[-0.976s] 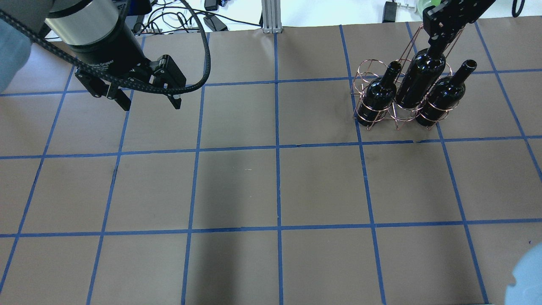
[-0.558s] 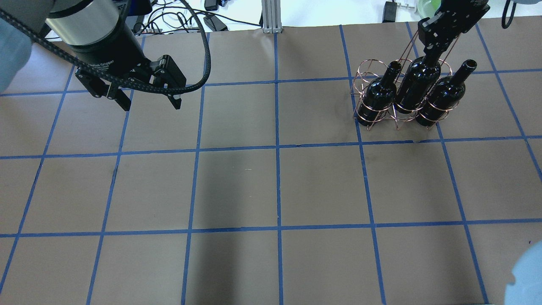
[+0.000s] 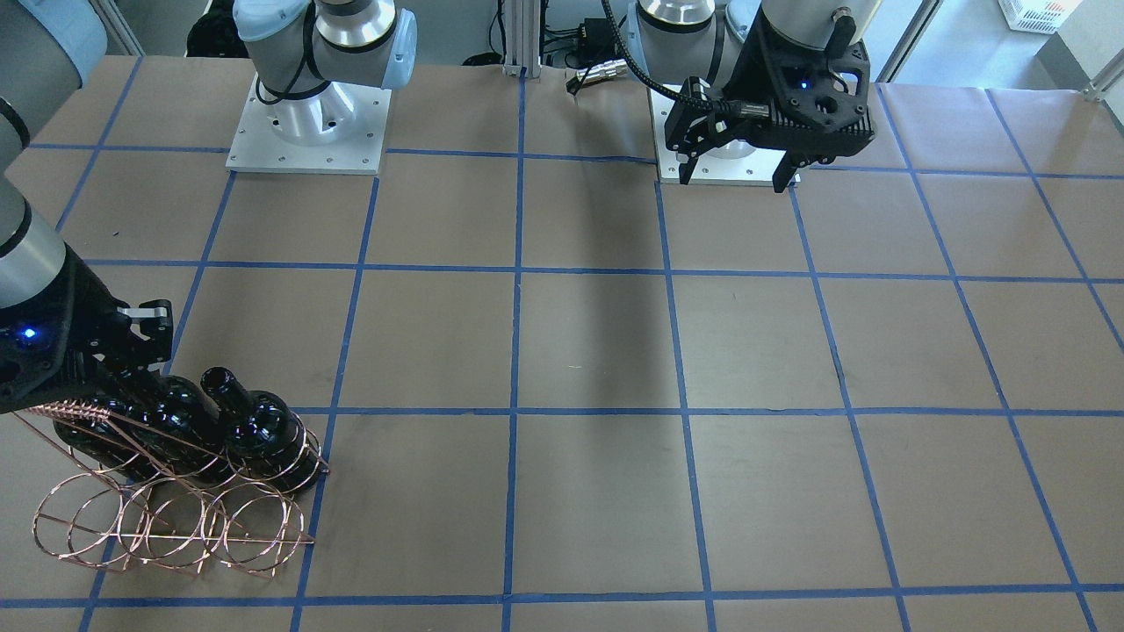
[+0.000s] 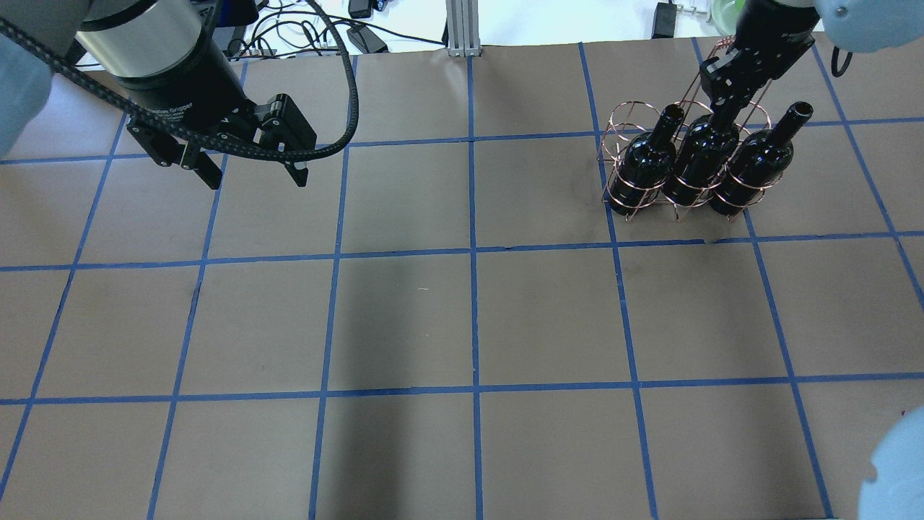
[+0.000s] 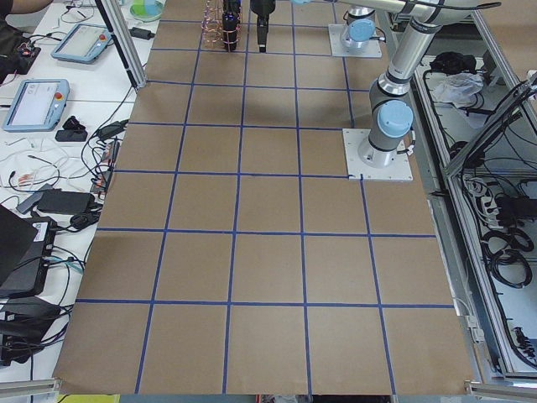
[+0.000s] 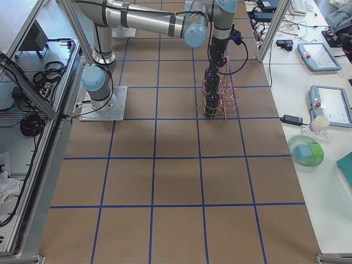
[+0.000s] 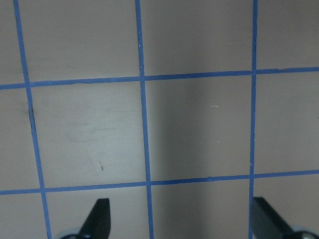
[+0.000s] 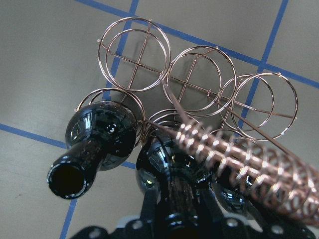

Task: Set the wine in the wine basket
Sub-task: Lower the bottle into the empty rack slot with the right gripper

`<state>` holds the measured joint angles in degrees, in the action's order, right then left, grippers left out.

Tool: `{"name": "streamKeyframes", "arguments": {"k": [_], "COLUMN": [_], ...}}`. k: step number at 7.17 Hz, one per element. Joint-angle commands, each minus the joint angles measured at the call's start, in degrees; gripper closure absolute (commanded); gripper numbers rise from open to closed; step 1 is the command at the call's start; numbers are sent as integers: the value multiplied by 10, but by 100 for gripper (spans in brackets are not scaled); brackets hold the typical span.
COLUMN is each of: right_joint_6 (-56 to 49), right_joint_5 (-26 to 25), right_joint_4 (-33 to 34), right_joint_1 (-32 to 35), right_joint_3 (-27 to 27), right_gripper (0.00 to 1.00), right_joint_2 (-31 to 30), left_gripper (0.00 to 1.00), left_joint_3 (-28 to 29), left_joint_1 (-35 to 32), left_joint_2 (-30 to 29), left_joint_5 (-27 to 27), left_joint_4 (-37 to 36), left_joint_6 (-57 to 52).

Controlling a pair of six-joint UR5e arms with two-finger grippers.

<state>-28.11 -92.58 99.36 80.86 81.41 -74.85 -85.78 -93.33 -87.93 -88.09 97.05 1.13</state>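
Counter [image 4: 404, 318]: brown sheet, gridded with blue tape [image 4: 473, 253].

Far left: left arm [image 4: 166, 65] hangs over the counter's far-left squares. Left jaws are spread wide and empty. The left wrist view shows both fingertips [image 7: 97, 219] at the bottom corners with only bare counter and tape between them.

Middle of counter: brown sheet and tape lines only.

Far right: wine basket [image 4: 625, 105] stands upright, copper wire, two rows of three hoops. The row on the robot's side is full. The row on the operators' side shows three open hoops in the right wrist view.

Left bottle [image 4: 642, 170] sits in the left hoop, mouth open to the camera.

Wine [image 4: 696, 159] is in the centre hoop, between the other two bottles and close against both. Its shoulder is about level with theirs. Cannot tell whether its base rests on the basket floor.

Right arm [image 4: 776, 29] comes down from the top edge. Right jaws are closed on the wine's neck; the wrist view shows a finger [image 8: 149, 206] on each side of it. The twisted handle [image 8: 239, 154] runs just beside them.

Right bottle [image 4: 754, 166] sits in the right hoop, neck clear of the arm.
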Motion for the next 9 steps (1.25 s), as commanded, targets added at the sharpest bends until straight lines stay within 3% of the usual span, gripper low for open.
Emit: {"name": "streamKeyframes", "arguments": {"k": [1, 4, 5, 7, 9], "right_joint_6": [2, 10, 20, 111, 242], "right_joint_5": [3, -2, -1, 8, 7], "right_joint_4": [0, -13, -53, -140, -164], "right_joint_1": [0, 3, 5, 24, 93], "right_joint_3": [2, 2, 2, 2, 3], "right_gripper": [2, 0, 0, 0, 0], "right_joint_2": [-2, -39, -69, -130, -159], "left_gripper": [0, 0, 0, 0, 0], "left_joint_3": [1, 1, 3, 12, 9], "left_joint_1": [1, 1, 4, 44, 81], "left_joint_2": [0, 3, 5, 9, 6], "left_joint_5": [-14, -14, -17, -26, -26], "left_joint_4": [-1, -17, -31, -28, -31], "left_joint_6": [-2, 1, -2, -6, -9]}}
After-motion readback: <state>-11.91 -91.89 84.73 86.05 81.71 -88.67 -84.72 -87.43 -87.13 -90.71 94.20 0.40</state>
